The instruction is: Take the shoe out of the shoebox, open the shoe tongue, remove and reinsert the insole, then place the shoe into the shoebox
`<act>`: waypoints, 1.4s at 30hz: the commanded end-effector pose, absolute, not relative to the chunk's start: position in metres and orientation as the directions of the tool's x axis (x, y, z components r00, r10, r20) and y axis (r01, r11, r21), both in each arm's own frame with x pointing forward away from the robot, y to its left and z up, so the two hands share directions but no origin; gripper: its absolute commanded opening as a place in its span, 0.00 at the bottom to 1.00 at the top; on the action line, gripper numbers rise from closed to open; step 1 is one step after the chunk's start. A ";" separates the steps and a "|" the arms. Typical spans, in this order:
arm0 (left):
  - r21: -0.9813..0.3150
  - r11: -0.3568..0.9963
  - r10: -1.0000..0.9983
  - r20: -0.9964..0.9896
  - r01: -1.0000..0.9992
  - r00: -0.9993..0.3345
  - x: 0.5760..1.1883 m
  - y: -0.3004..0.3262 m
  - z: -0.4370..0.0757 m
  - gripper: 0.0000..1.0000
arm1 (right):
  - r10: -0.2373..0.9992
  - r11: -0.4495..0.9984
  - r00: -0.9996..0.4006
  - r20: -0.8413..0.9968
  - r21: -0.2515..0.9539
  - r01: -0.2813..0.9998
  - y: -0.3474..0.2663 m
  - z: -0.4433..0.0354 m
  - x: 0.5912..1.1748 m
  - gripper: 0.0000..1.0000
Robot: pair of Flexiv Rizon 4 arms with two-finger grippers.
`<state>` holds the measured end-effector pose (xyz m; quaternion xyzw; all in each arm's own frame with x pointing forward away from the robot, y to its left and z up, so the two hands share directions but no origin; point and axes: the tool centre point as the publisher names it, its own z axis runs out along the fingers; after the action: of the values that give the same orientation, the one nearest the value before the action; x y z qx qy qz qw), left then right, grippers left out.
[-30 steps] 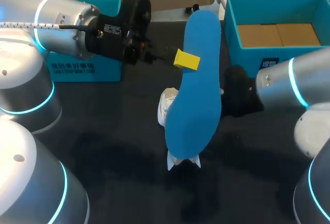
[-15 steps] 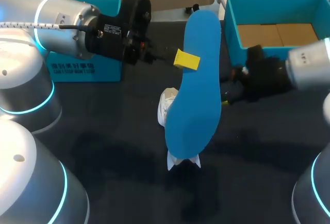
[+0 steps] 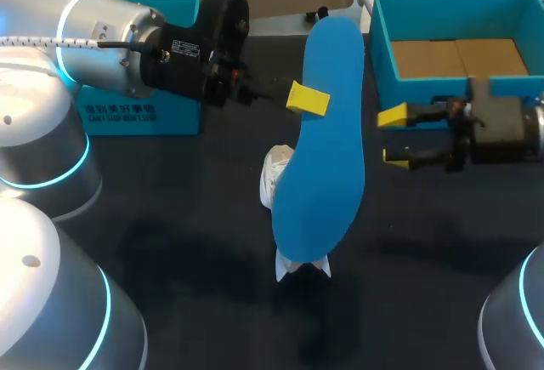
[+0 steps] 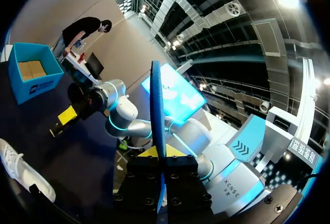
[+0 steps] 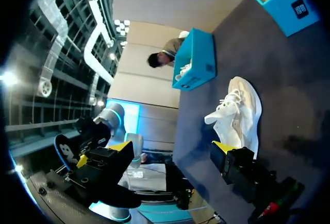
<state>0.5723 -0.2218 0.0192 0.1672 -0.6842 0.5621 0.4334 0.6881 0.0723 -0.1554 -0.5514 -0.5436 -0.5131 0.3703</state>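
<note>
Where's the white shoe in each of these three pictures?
Head view: white shoe mostly hidden behind the raised insole.
Left wrist view: shoe on the table, beside the left gripper.
Right wrist view: shoe on the table, off beyond the right-hand finger.
Shared landmark: the open shoebox.

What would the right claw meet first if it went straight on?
Probably nothing near; the white shoe lies lower, off beyond the right claw's right-hand finger; the raised blue insole seems higher, though depth is unclear.

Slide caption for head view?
Left claw holds blue insole above the white shoe; right claw open near the shoebox.
</note>
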 end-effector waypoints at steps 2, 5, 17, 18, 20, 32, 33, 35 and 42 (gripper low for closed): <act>-0.625 0.309 0.259 0.781 -0.717 -0.569 0.571 -0.222 0.018 0.00 | 0.120 -0.118 -0.128 0.985 0.142 0.983 0.055 -0.156 0.684 1.00; -0.625 0.309 0.259 0.781 -0.717 -0.569 0.571 -0.222 0.018 0.00 | 0.126 -0.111 -0.105 0.986 0.120 0.987 0.054 -0.156 0.686 1.00; -0.625 0.309 0.259 0.781 -0.717 -0.569 0.571 -0.222 0.018 0.00 | 0.054 -0.114 -0.126 0.991 0.132 0.985 0.052 -0.148 0.697 1.00; -0.625 0.309 0.259 0.781 -0.717 -0.569 0.571 -0.222 0.018 0.00 | 0.054 -0.114 -0.126 0.991 0.132 0.985 0.052 -0.148 0.697 1.00; -0.625 0.309 0.259 0.781 -0.717 -0.569 0.571 -0.222 0.018 0.00 | 0.054 -0.114 -0.126 0.991 0.132 0.985 0.052 -0.148 0.697 1.00; -0.649 0.301 0.265 0.761 -0.699 -0.592 0.573 -0.222 0.015 0.00 | 0.054 -0.114 -0.126 0.991 0.132 0.985 0.052 -0.148 0.697 1.00; -0.685 0.287 0.282 0.728 -0.669 -0.625 0.573 -0.222 0.013 0.00 | 0.054 -0.114 -0.126 0.991 0.132 0.985 0.052 -0.148 0.697 1.00; -0.778 0.286 0.300 0.628 -0.560 -0.718 0.576 -0.219 0.007 0.00 | 0.054 -0.114 -0.126 0.991 0.132 0.985 0.052 -0.148 0.697 1.00; -0.942 0.246 0.350 0.308 -0.230 -0.885 0.591 -0.206 -0.009 0.00 | 0.054 -0.114 -0.126 0.991 0.132 0.985 0.052 -0.148 0.697 1.00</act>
<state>0.5847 -0.2141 -0.0073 0.0601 -0.7277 0.6000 0.3269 0.6964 0.0505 -0.1481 -0.5056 -0.5124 -0.5489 0.4250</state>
